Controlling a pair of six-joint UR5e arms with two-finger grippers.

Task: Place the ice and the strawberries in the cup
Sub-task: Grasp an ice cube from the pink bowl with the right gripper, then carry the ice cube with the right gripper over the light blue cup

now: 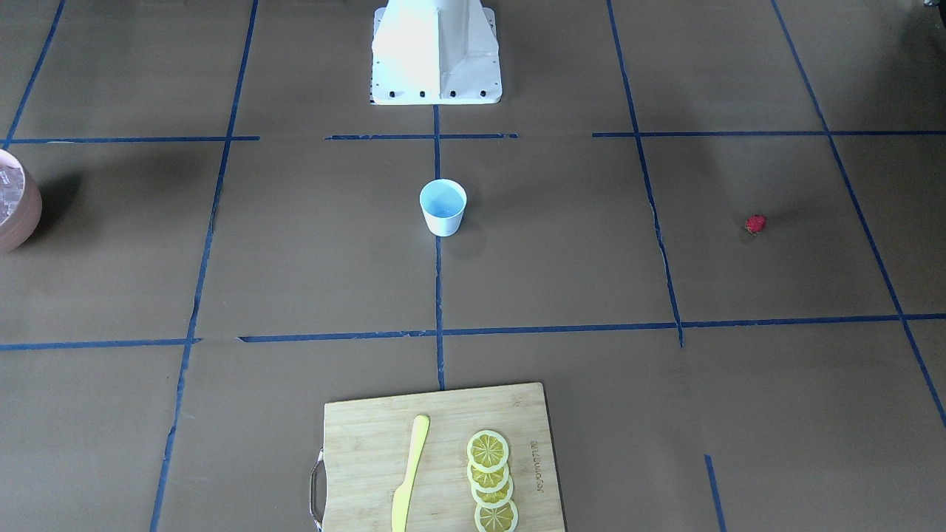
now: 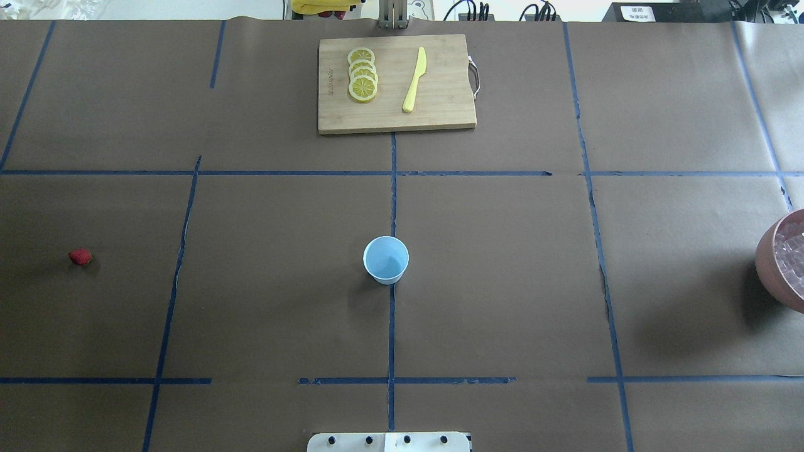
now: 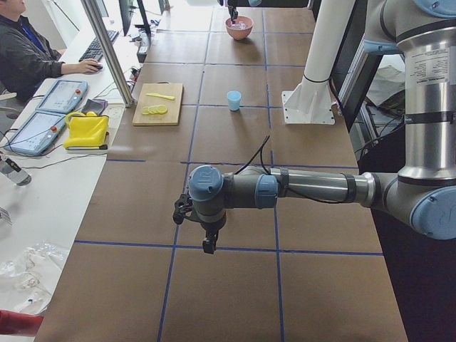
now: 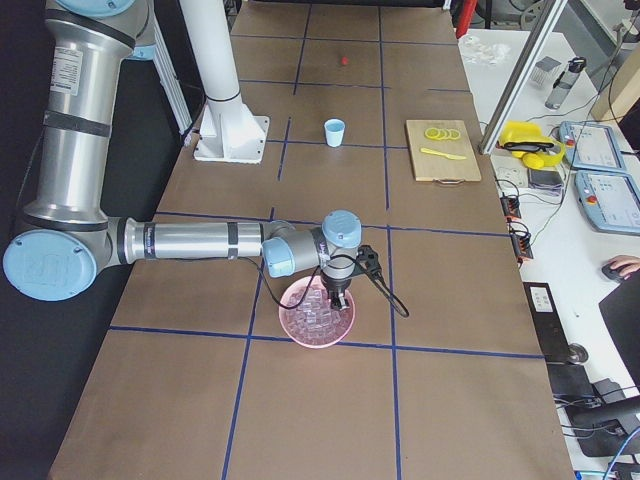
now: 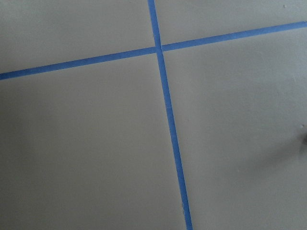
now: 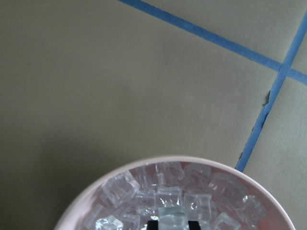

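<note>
The cup, white outside and pale blue inside, stands upright and empty at the table's middle; it also shows in the front view. The strawberry lies alone far on the robot's left side. The ice fills a pinkish bowl on the right side. My right gripper hangs over the bowl, its two black fingertips tight against the sides of one ice cube. My left gripper hovers low over bare table near the strawberry's area; I cannot tell whether it is open or shut.
A wooden cutting board with lemon slices and a yellow knife lies at the far middle edge. The robot's white base stands behind the cup. The bowl sits at the table's right edge.
</note>
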